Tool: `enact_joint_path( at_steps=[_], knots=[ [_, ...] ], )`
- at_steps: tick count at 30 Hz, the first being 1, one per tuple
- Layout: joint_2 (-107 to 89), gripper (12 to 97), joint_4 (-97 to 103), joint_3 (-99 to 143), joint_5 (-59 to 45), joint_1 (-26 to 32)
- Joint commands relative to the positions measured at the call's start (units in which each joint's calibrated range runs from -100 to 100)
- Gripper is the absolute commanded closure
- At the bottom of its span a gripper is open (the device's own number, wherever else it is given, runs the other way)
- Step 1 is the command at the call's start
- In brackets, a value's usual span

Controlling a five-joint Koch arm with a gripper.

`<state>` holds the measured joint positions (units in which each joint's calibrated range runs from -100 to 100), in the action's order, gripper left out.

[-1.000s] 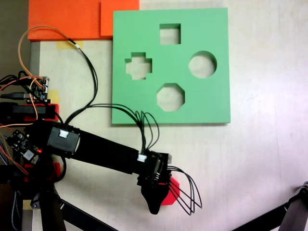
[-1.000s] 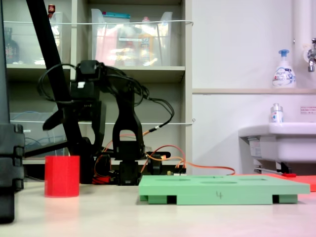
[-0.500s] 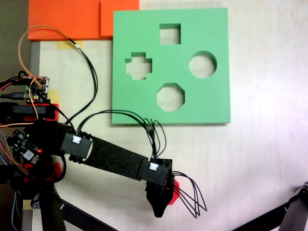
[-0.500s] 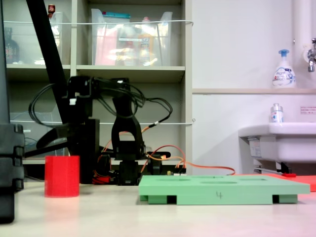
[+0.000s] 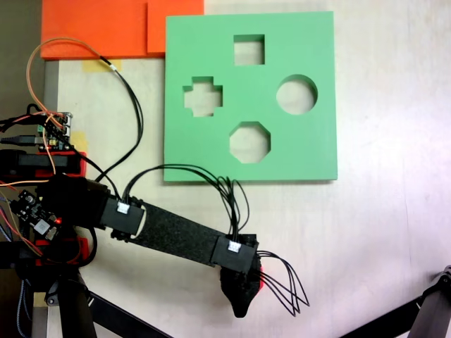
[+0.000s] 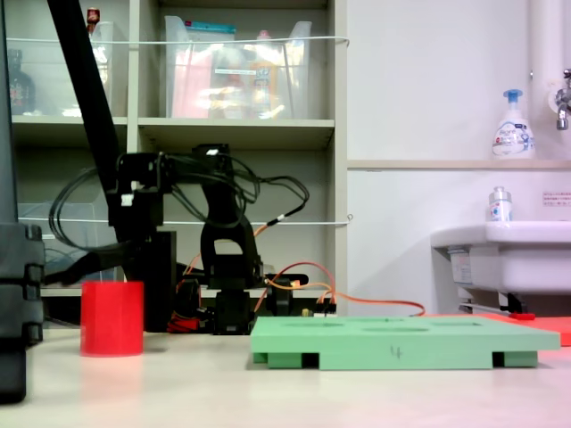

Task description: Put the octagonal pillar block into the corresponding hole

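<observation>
block: your red octagonal pillar block (image 6: pixel 112 318) sits right under the gripper (image 5: pixel 241 299)
jaws: they're open
hole: octagonal hole (image 5: pixel 249 142) lies well up-frame

Orange foam sheets (image 5: pixel 106 28), shelf bins (image 6: pixel 236 67), soap bottle (image 6: pixel 512 125), sink (image 6: pixel 504 254).

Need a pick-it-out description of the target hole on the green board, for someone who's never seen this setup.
In a fixed view from above, find the square green foam board at the top of the pale table. It has four cutouts; the target hole is the one nearest the board's lower edge, below the others. It has eight straight sides, unlike the square, the cross and the round one.
</observation>
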<state>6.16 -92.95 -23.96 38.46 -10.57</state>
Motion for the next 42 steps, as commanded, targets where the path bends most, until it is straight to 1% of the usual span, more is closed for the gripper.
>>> enact_joint_path(
  at_steps=[1,5,6,9,11,13,15,21,31,42],
  knots=[
    [0.1,19.6,1.3,-3.6,-0.9,0.0],
    [1.9,20.4,1.5,-3.8,-0.9,0.2],
    [2.5,22.6,1.5,-3.8,-0.9,0.3],
    [2.8,41.6,1.2,-3.4,-0.9,0.3],
    [2.8,51.3,-0.1,-3.3,-0.9,0.3],
    [2.6,59.1,-1.7,-3.3,-0.8,0.2],
    [2.8,63.3,-3.4,-3.2,-0.8,0.2],
    [3.3,65.7,-6.0,-2.8,-0.8,0.3],
    [2.8,65.6,-7.0,-2.5,0.6,0.3],
    [-11.5,65.6,-7.0,-2.6,5.7,2.6]
  ],
)
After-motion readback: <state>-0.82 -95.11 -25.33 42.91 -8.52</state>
